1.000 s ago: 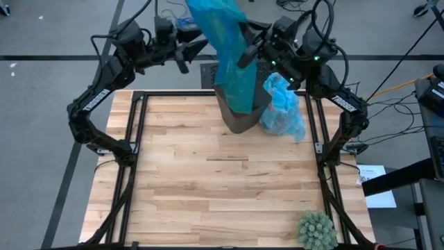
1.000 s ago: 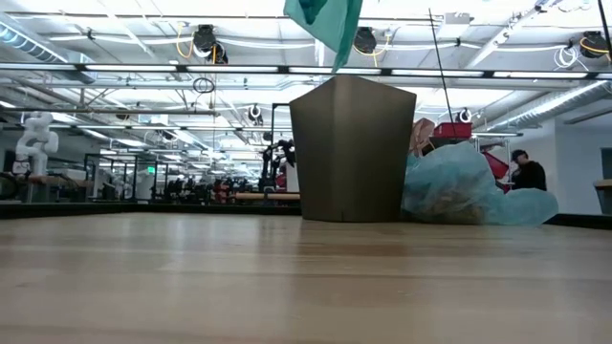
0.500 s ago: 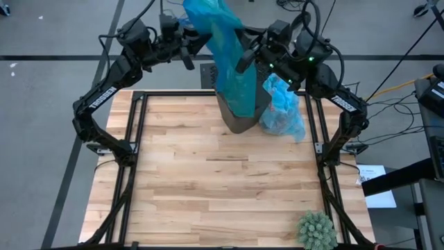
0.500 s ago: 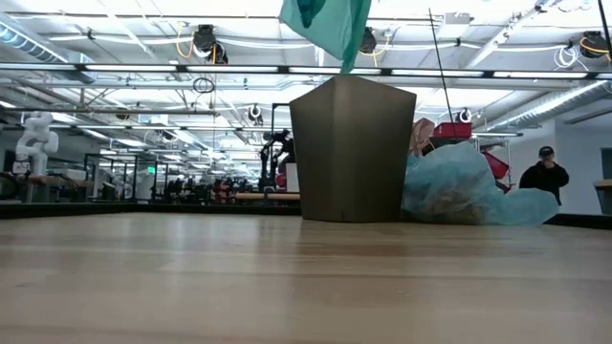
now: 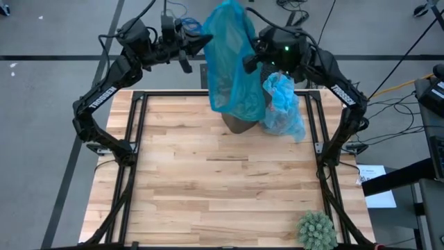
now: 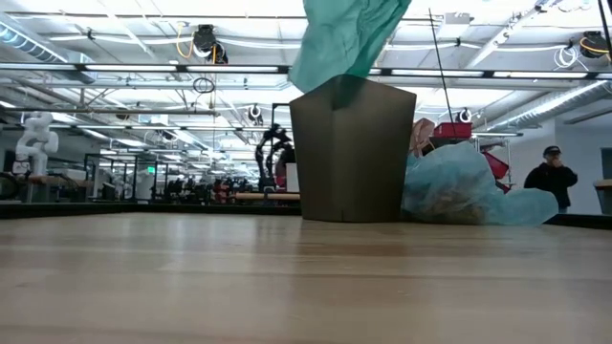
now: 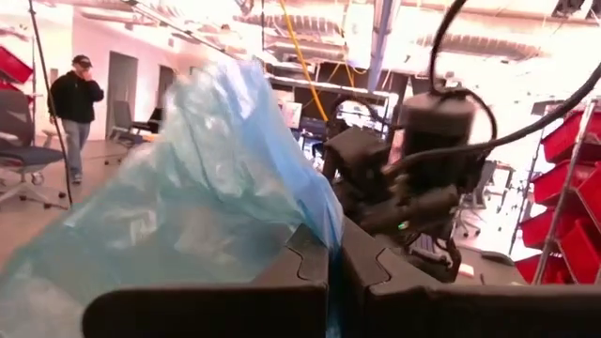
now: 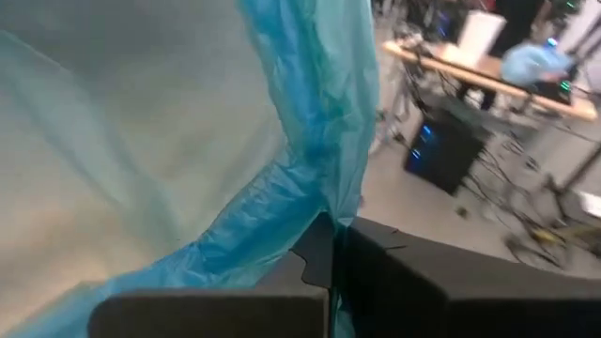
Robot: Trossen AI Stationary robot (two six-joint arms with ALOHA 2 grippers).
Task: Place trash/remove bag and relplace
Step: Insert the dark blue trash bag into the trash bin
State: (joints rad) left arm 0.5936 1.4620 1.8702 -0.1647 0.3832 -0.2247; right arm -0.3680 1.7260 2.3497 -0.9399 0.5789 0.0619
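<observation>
Both sets of jaws are pressed together, each pinching the plastic of the teal bag (image 5: 232, 66). The left gripper (image 5: 201, 43) holds one side of its rim and the right gripper (image 5: 251, 59) the other, so the bag hangs spread between them above the dark bin (image 6: 352, 151) at the far edge of the desk (image 5: 222, 180). In both wrist views the film runs straight into the seam between the closed fingers. From the low view, the bag's lower end reaches about to the bin's rim; whether it has entered the bin I cannot tell.

As for progress, the pale blue bag (image 5: 283, 107) sits slumped on the desk just beside the bin, on the right arm's side, and looks full, with brownish scraps showing faintly through it in the low view. So, as I judge it, the trash is in and the old liner is out; what is left is lowering the fresh bag into the bin and folding its rim over the edge. A spiky green ball (image 5: 317, 229) lies well apart at the near corner.

No brand, label or writing can be read on the bags or bin.
</observation>
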